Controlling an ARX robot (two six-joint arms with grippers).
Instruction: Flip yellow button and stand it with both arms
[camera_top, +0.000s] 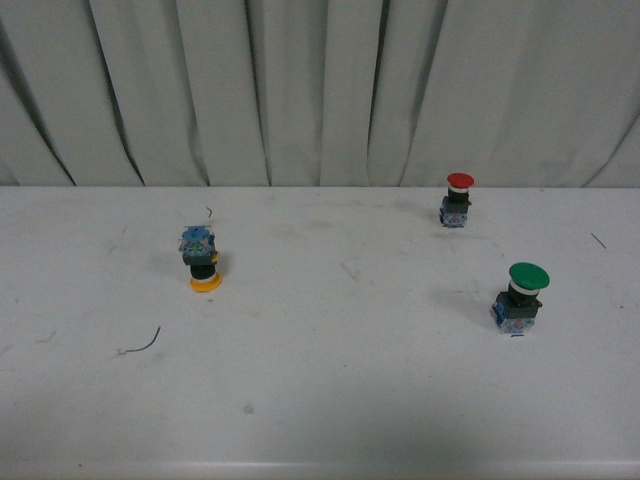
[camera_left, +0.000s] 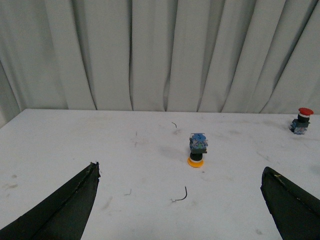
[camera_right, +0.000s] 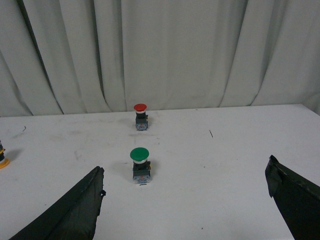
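The yellow button (camera_top: 202, 260) stands upside down on the white table (camera_top: 320, 400), yellow cap down, blue-grey contact block up, at the left. It also shows in the left wrist view (camera_left: 197, 148) and at the edge of the right wrist view (camera_right: 3, 160). Neither arm shows in the front view. My left gripper (camera_left: 182, 200) is open and empty, well short of the button, which lies ahead between its fingers (camera_left: 65, 210). My right gripper (camera_right: 185, 200) is open and empty, with the green button ahead of it.
A red-capped button (camera_top: 458, 198) stands upright at the back right, also in the left wrist view (camera_left: 301, 120) and the right wrist view (camera_right: 141, 116). A larger green-capped button (camera_top: 521, 297) stands upright nearer right (camera_right: 140, 165). A small curved wire (camera_top: 140, 344) lies front left. Grey curtain (camera_top: 320, 90) behind.
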